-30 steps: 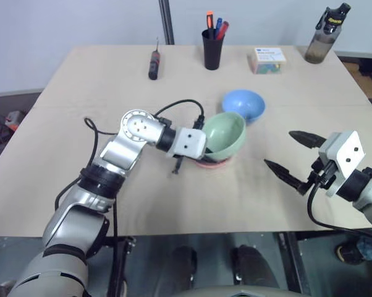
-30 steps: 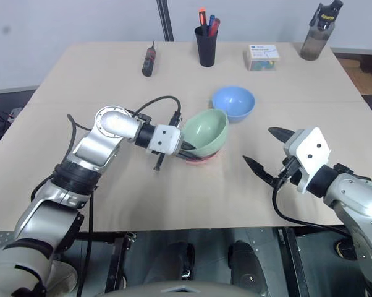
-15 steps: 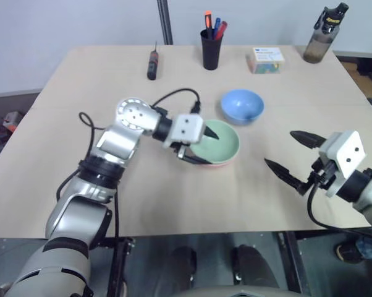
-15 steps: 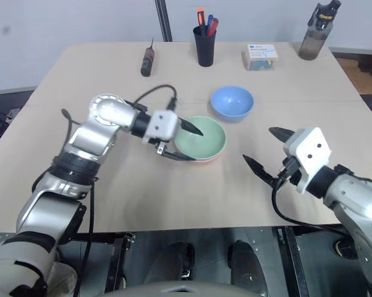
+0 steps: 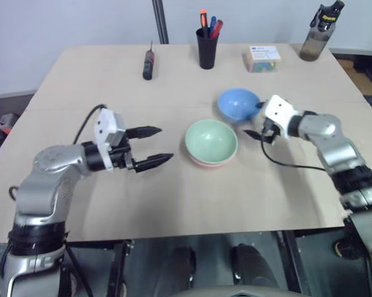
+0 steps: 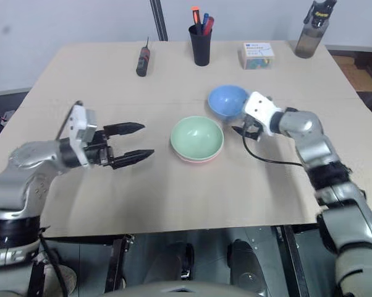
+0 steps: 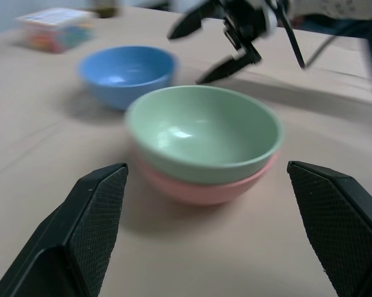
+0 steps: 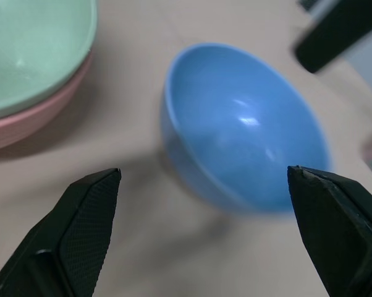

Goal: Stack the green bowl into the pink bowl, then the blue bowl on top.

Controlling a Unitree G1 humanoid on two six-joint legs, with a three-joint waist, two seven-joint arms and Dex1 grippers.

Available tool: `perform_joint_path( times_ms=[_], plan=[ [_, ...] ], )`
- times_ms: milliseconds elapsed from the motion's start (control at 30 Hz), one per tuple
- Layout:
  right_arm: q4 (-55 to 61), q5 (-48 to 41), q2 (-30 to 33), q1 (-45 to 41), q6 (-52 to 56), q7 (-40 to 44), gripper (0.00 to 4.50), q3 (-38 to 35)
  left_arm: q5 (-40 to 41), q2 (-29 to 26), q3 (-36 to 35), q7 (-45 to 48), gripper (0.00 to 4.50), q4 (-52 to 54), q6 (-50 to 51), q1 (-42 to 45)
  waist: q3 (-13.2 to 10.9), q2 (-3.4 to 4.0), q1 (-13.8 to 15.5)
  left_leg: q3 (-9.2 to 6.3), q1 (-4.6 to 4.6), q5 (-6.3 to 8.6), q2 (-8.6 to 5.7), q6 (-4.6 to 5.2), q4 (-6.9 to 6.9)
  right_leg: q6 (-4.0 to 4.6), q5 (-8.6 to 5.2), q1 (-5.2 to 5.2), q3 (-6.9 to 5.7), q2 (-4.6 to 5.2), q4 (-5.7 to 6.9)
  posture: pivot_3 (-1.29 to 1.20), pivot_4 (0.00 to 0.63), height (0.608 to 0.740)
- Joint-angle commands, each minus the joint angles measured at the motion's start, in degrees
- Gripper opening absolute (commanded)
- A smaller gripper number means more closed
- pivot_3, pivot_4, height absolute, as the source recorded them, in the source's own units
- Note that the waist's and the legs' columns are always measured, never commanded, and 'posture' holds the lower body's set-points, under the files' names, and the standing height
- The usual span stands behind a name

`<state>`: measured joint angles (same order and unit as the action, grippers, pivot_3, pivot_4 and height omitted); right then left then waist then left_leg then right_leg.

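Green bowl (image 5: 211, 140): nested upright inside the pink bowl (image 5: 212, 162), mid-table.
Pink bowl: on the table (image 5: 173, 198), only its rim and lower wall showing under the green one.
Blue bowl (image 5: 238, 103): upright on the table, just behind and right of the stack, apart from it.
Left gripper (image 5: 151, 146): fingers spread wide, empty, level, well left of the stack.
Right gripper (image 5: 254, 119): fingers spread wide, empty, just beside the blue bowl's right side; contact cannot be told.
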<state>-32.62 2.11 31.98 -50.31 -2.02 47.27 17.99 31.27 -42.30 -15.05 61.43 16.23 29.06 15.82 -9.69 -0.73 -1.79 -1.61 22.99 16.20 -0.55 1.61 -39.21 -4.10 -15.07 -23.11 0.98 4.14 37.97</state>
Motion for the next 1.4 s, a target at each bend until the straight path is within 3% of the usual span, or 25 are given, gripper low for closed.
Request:
perform_joint_path(
  times_ms=[33,67,167,300,367,400,500,600,700,833,967,1167,1200,1267,1400],
  plan=[
    [-12.4,4.1,-2.4,-6.0,-8.6,0.8,4.5,1.2,6.0,-0.1,-5.6,-3.8,4.48,7.7,3.3,-3.2,0.0,0.0,0.0,0.02,0.01,0.0,0.0,0.0,0.0,0.0,0.0,-0.02,0.02,0.0,-0.01,0.0,0.15,0.74],
    [-15.6,5.1,-3.1,-7.3,-10.1,0.6,4.5,1.6,6.6,-0.2,-6.4,-4.7,4.48,8.7,3.8,-4.2,0.0,0.0,-0.1,0.07,0.01,0.0,-0.02,0.0,0.0,0.0,0.0,-0.03,0.07,0.03,-0.01,0.0,0.15,0.74],
    [-22.1,6.6,-4.7,-10.0,-13.2,1.5,3.72,1.8,9.0,-0.5,-8.3,-6.1,4.5,10.9,4.8,-6.8,0.0,0.01,-0.4,0.06,0.0,0.0,-0.05,-0.01,0.01,0.01,0.0,-0.03,0.07,0.05,0.01,0.0,0.15,0.74],
    [-26.5,8.5,-5.6,-12.4,-16.4,1.1,2.01,1.4,13.0,-0.6,-10.9,-7.0,4.5,13.7,5.9,-10.1,0.0,0.04,-0.7,0.08,-0.03,-0.02,-0.01,-0.06,0.06,0.01,0.01,-0.05,0.1,0.02,0.03,0.0,0.15,0.74],
    [-27.5,9.1,-5.7,-12.9,-17.4,1.0,1.41,1.1,14.9,-0.8,-11.5,-7.0,4.5,14.0,6.3,-10.9,0.0,0.05,-0.7,0.1,-0.05,-0.02,-0.01,-0.06,0.07,0.01,0.01,-0.05,0.12,0.02,0.03,0.0,0.15,0.74],
    [-27.6,9.2,-5.6,-13.1,-17.8,0.9,0.79,0.8,15.3,-0.9,-11.4,-7.0,4.5,13.9,6.2,-11.0,0.0,0.05,-0.7,0.11,-0.04,-0.02,-0.01,-0.06,0.07,0.02,0.01,-0.05,0.12,0.02,0.03,0.0,0.15,0.74],
    [-26.5,9.2,-5.0,-13.4,-18.5,1.0,0.08,0.0,15.9,-1.1,-10.6,-7.3,4.5,13.2,5.9,-10.5,0.0,0.05,-0.7,0.11,-0.06,-0.02,-0.01,-0.07,0.07,0.02,0.01,-0.05,0.13,0.01,0.05,0.0,0.15,0.74],
    [-20.1,6.8,-3.2,-12.8,-17.1,4.1,0.08,-2.3,15.4,-0.8,-9.2,-7.1,4.5,11.8,5.1,-9.6,-0.1,0.1,-0.5,0.11,-0.06,-0.02,-0.02,-0.07,0.07,0.02,0.01,-0.04,0.12,0.02,0.05,0.0,0.15,0.74],
    [-6.1,1.2,-0.8,-9.1,-13.2,9.2,0.08,-5.5,14.4,-0.4,-7.5,-6.7,4.5,10.1,4.2,-8.5,-0.1,0.17,-0.4,0.09,-0.01,-0.02,-0.03,-0.06,0.07,0.02,0.01,-0.07,0.11,0.03,0.03,0.0,0.15,0.74],
    [22.3,-11.7,1.9,-1.1,6.5,15.4,0.08,-9.0,13.7,-0.4,-6.0,-5.7,4.5,7.6,2.9,-7.3,-0.1,0.17,-0.3,0.08,-0.01,-0.01,-0.01,-0.06,0.14,0.02,0.01,-0.08,0.1,0.04,0.01,0.0,0.15,0.74],
    [48.0,-20.4,2.7,7.9,26.6,12.7,0.08,-7.5,12.3,-0.3,-4.4,-4.8,4.5,5.0,1.3,-6.0,-0.1,0.18,-0.2,0.05,0.03,-0.01,0.02,-0.05,0.17,0.02,0.01,-0.11,0.09,0.07,0.02,0.0,0.15,0.74],
    [51.1,-18.5,-3.2,11.3,33.2,6.7,0.08,-1.9,11.3,-0.8,-2.7,-4.0,4.5,2.9,0.4,-3.9,-0.1,0.16,-0.1,0.1,-0.08,0.01,-0.03,-0.02,0.11,0.02,0.01,-0.06,0.12,0.09,0.1,0.0,0.15,0.74],
    [50.6,-18.0,-3.8,11.5,33.4,6.2,0.56,-1.1,11.3,-1.0,-2.7,-3.8,4.5,2.8,0.4,-3.8,-0.1,0.17,-0.1,0.09,-0.09,0.0,-0.03,-0.03,0.11,0.03,0.01,-0.06,0.12,0.08,0.11,0.0,0.15,0.74],
    [48.8,-15.2,-3.3,12.2,31.5,6.7,0.93,1.5,10.9,-1.3,-2.6,-3.5,4.5,2.5,0.1,-3.5,-0.1,0.17,-0.1,0.09,-0.06,-0.01,-0.04,-0.05,0.11,0.03,0.01,-0.1,0.12,0.07,0.11,0.0,0.15,0.74],
    [46.5,-14.1,-3.4,12.2,30.9,6.3,2.35,1.3,10.9,-2.1,-3.4,-3.3,4.5,3.2,0.4,-4.3,-0.1,0.16,-0.1,0.09,-0.02,-0.01,-0.08,-0.04,0.11,0.02,0.01,-0.09,0.1,0.08,0.03,0.0,0.15,0.74]
  ],
)
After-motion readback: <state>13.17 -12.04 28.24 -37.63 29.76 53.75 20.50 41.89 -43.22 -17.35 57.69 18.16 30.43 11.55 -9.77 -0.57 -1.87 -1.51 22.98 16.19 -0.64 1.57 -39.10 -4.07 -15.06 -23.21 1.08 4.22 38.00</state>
